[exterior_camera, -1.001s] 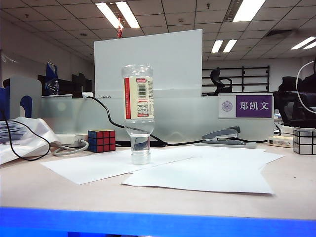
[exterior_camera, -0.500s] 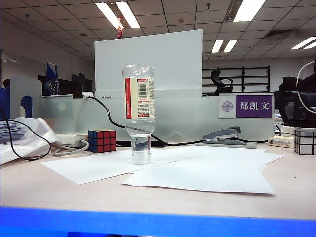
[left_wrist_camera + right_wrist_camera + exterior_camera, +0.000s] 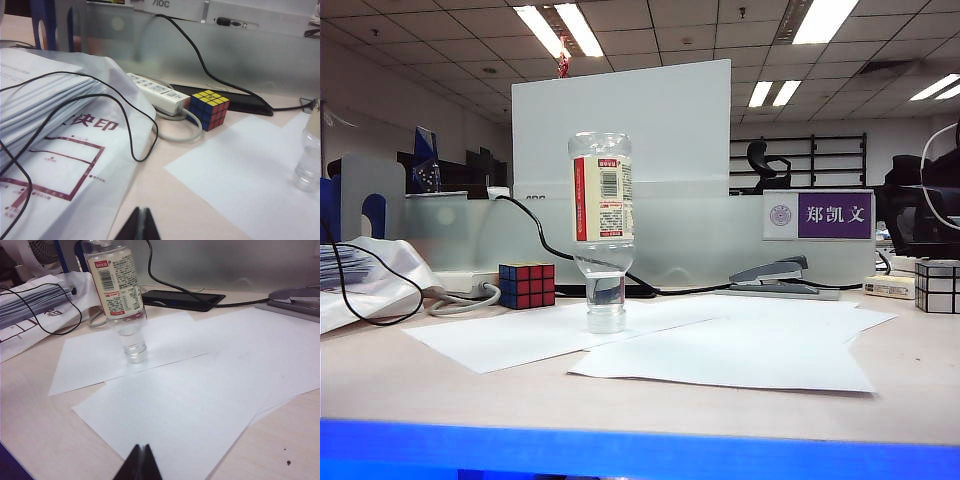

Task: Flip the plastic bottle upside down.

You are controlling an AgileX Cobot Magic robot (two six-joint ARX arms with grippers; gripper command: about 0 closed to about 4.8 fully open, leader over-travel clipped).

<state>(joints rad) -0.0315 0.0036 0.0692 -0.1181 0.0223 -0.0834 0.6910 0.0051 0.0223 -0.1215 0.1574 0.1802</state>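
Clear plastic bottle (image 3: 600, 230) stands inverted, cap down on a white sheet (image 3: 530, 335), base up, label print upside down. It looks upright and free-standing; nothing touches it. A little liquid sits in the neck above the cap.

Landmark: the bottle.
- Rubik's cube (image 3: 526, 285): near the bottle, on the side of the left arm and farther back, apart from it.
- Power strip (image 3: 157, 93): just behind the cube, its grey cable looping round the cube's side.
- Stapler (image 3: 775, 275): well apart, on the other side and farther back.
- Second sheet (image 3: 740, 355): overlaps the first, in front of the bottle.

Left gripper (image 3: 141, 225): jaws pressed together, empty, low over the table and well apart from the bottle, which shows only at the frame edge (image 3: 310, 155).
Right gripper (image 3: 140, 462): jaws likewise together, empty, hovering over the near sheet, bottle (image 3: 120, 295) well ahead of it.
Neither arm shows in the exterior view.

Judgement: flip appears done; bottle balanced on its cap, both grippers clear. Nothing obvious left but keeping away from it, as the narrow footing looks easy to topple.
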